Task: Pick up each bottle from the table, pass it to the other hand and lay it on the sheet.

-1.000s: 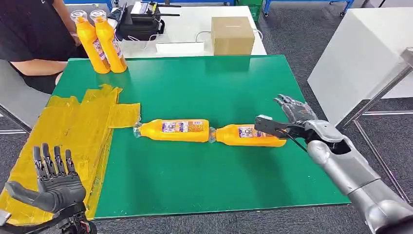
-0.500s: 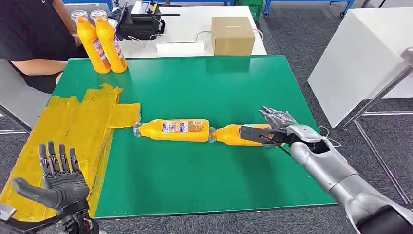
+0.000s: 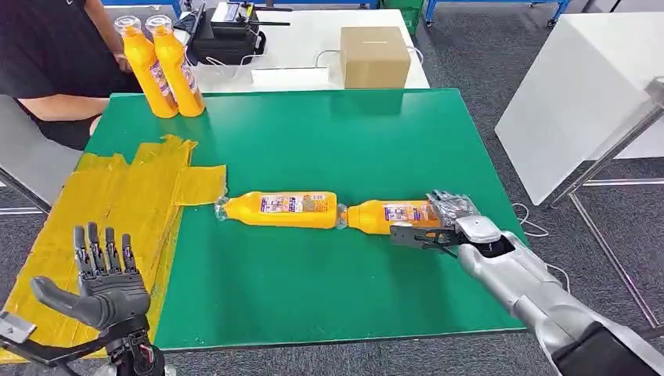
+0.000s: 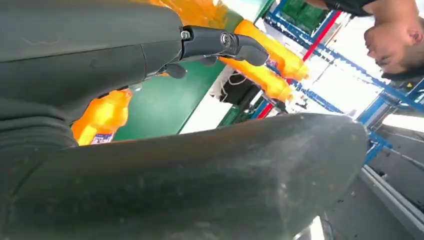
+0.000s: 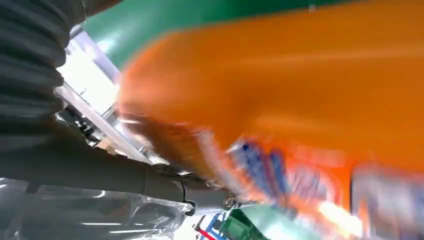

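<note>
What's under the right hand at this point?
The right hand sits over the base end of the right-hand lying bottle, which rests on the green table. The hand covers that end, so whether it grips cannot be seen.

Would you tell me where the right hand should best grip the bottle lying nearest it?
Probably around the wide labelled body of the right-hand bottle, coming from its base end and above: it lies flat, cap toward the other bottle, with the right hand there.

Cardboard box behind the green table
</note>
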Available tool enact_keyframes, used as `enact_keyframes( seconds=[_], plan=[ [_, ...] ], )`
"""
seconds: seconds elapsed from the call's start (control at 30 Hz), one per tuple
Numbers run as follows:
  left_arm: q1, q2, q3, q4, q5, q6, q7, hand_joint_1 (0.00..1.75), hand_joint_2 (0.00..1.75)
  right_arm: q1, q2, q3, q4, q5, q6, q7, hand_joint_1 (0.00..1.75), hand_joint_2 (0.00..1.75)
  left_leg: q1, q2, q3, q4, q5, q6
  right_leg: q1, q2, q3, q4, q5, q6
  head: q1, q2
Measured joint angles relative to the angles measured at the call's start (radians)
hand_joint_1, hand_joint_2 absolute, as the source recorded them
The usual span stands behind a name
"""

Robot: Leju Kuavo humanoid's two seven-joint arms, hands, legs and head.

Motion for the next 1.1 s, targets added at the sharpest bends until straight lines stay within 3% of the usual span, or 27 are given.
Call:
enact_keyframes(
  seconds=[0.03, 0.07, 0.43, 0.63, 0.87, 0.9, 1.03, 1.1],
  plan=[
    [-0.001, 0.001, -0.001, 0.002, 0.0, 0.001, 0.0, 0.0, 0.0, -0.002, 0.004, 0.0, 0.012, 0.005, -0.007, 0.0, 1.36, 1.75, 0.0, 0.001, 0.0, 0.0, 0.0, 0.0, 0.0, 0.0, 0.0, 0.0, 0.0, 0.0, 0.0, 0.0],
    [-0.001, 0.002, -0.003, 0.003, 0.0, 0.001, 0.001, 0.0, 0.0, -0.004, 0.008, 0.0, 0.025, 0.011, -0.01, 0.0, 1.75, 1.75, 0.0, 0.002, 0.001, 0.0, 0.0, 0.0, 0.0, 0.0, 0.0, 0.0, 0.0, 0.0, 0.0, 0.0],
    [-0.044, 0.023, -0.043, 0.05, 0.02, 0.002, 0.002, 0.0, 0.0, -0.012, 0.052, -0.043, 0.196, 0.06, 0.014, -0.087, 1.75, 1.75, 0.0, 0.002, 0.018, 0.0, -0.002, 0.0, 0.0, 0.001, 0.006, -0.002, -0.001, -0.001, 0.001, 0.0],
    [-0.049, 0.031, -0.051, 0.061, 0.022, 0.002, -0.001, 0.0, 0.0, -0.018, 0.063, -0.062, 0.22, 0.051, 0.016, -0.091, 1.75, 1.75, 0.0, 0.002, 0.019, 0.0, -0.002, 0.0, 0.0, 0.001, 0.013, -0.003, -0.001, -0.001, 0.001, 0.0],
    [-0.041, 0.038, -0.046, 0.061, 0.029, 0.0, -0.015, 0.0, 0.0, -0.015, 0.069, -0.122, 0.172, -0.086, 0.013, -0.152, 1.75, 1.75, 0.0, 0.003, 0.019, 0.0, -0.001, 0.0, 0.0, 0.001, 0.018, -0.002, 0.0, 0.0, 0.001, 0.0],
    [-0.035, 0.039, -0.041, 0.059, 0.029, -0.001, -0.016, 0.0, 1.75, -0.007, 0.059, -0.134, 0.136, -0.156, 0.033, -0.171, 1.75, 1.75, 0.0, 0.003, 0.018, 0.0, -0.001, 0.0, 0.0, 0.001, 0.017, -0.002, 0.0, 0.0, 0.001, 0.0],
    [-0.01, 0.044, -0.018, 0.056, 0.04, -0.021, -0.037, 0.0, 1.75, 0.047, -0.044, -0.174, -0.127, -0.598, 0.143, -0.224, 1.75, 1.75, -0.001, 0.002, 0.01, 0.0, 0.001, 0.001, 0.0, 0.001, 0.009, -0.001, 0.001, 0.001, -0.001, 0.0],
    [0.002, 0.045, -0.008, 0.053, 0.043, -0.027, -0.05, 0.0, 1.75, 0.076, -0.117, -0.207, -0.282, -0.799, 0.157, -0.25, 1.75, 1.75, 0.0, -0.004, 0.006, 0.001, 0.002, 0.002, 0.0, -0.004, 0.006, -0.001, 0.001, 0.002, 0.0, 0.0]
  ],
)
